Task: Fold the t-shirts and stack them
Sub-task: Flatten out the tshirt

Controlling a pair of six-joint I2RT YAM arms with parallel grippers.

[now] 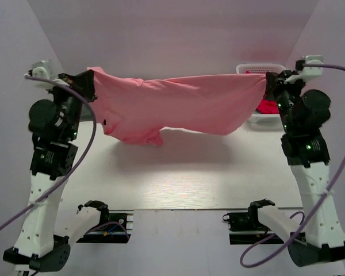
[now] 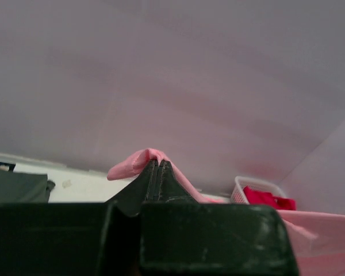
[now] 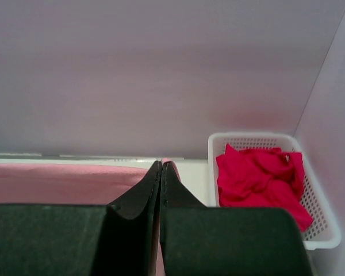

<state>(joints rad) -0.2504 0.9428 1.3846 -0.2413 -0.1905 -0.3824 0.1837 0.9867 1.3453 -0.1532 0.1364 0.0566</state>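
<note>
Top external view — large salmon-pink soft cloth t-shirt (image 1: 178,106) stretched in mid-air above white table (image 1: 178,184), ends pinched in fully closed left gripper (image 1: 86,81) and right gripper (image 1: 268,85); likely risk — taut cloth slipping a thin pinch, dropping crumpled.

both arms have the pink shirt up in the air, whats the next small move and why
Probably lower both arms together toward the table to lay the salmon-pink t-shirt flat. It hangs stretched in the air between the left gripper and right gripper, both shut on its upper edge, its lower edge off the table.
</note>
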